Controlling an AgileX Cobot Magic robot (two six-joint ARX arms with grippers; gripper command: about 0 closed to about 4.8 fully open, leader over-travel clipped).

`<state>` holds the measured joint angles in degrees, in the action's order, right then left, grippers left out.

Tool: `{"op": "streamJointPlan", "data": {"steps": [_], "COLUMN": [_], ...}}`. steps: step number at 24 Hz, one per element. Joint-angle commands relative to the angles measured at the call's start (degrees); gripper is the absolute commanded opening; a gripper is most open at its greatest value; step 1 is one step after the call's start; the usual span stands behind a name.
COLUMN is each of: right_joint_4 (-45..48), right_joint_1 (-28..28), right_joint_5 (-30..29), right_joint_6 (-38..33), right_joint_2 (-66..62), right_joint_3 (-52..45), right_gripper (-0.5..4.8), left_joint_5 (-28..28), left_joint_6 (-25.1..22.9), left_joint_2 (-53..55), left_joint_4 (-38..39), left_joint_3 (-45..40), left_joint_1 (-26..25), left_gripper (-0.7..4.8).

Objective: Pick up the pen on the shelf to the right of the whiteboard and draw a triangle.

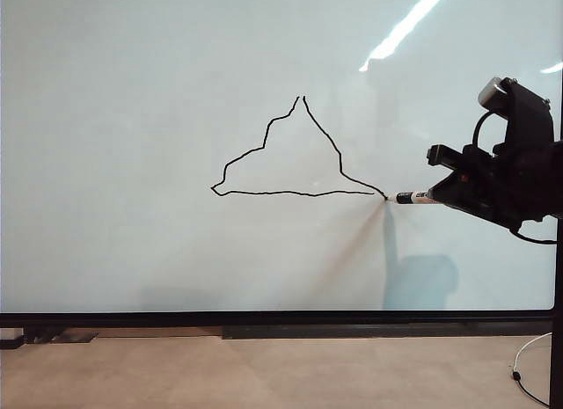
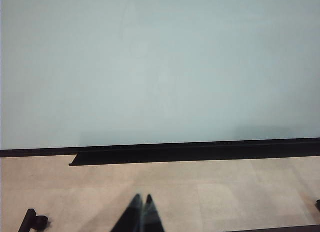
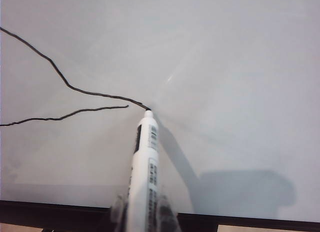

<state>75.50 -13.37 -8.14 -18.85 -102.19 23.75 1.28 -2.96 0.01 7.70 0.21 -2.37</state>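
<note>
Whiteboard (image 1: pixel 176 251) fills nearly the whole exterior view, pale and glossy, with a thin black frame along its lower edge. Triangle (image 1: pixel 295 154) sits near the middle of the whiteboard: a wobbly black outline with a wide, nearly flat base and a peaked top where the two side strokes do not quite meet. In the right wrist view the base stroke stops just short of the side stroke at the lower right corner, leaving a small gap.

Pen (image 1: pixel 413 198) lies level at the triangle's lower right corner, its black tip touching the whiteboard surface at the end of the right-hand stroke. The white barrel shows a black band and printed label (image 3: pixel 152 137).

Right gripper (image 1: pixel 437 196) stands just right of that corner, fingers (image 3: pixel 118 209) clamped on the rear of the pen barrel, which protrudes toward the triangle. Its shadow falls on the whiteboard below the pen.

Left gripper (image 2: pixel 141 198) is out of the exterior view, well clear of the triangle and facing the whiteboard; its two dark fingertips are pressed together with nothing between them.
</note>
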Motion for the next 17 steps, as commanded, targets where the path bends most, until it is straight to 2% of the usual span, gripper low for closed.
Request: {"op": "streamJointPlan", "data": {"steps": [1,4,6,12,17], "right_joint_4": [0.6,5.5,5.7,5.1,-13.5], "right_joint_1": [0.9,0.7,0.2,-0.8,2.2], "right_joint_5": [2.8,-1.0,-1.9,-2.0,-1.1], "right_joint_6": [0.3,0.3,0.3,8.5,14.9], "right_joint_2": [0.0,0.1,1.4,13.2,29.4], "right_joint_3": [0.2,-0.8,-2.1,-11.4,-13.5], "right_gripper": [-0.03,-0.03,-0.03,-0.04,-0.04], "left_joint_5": [0.0,0.0,0.0,0.0,0.0], "left_joint_6": [0.0,0.0,0.0,0.0,0.0], "left_joint_2": [0.0,0.0,0.0,0.0,0.0], "left_joint_4": [-0.5,-0.5,-0.5,-0.5,-0.5], "left_joint_3": [0.2,0.2,0.2,0.2,0.2], "left_joint_1": [0.0,0.0,0.0,0.0,0.0], "left_gripper": [-0.05,-0.05,-0.05,-0.05,-0.05]}}
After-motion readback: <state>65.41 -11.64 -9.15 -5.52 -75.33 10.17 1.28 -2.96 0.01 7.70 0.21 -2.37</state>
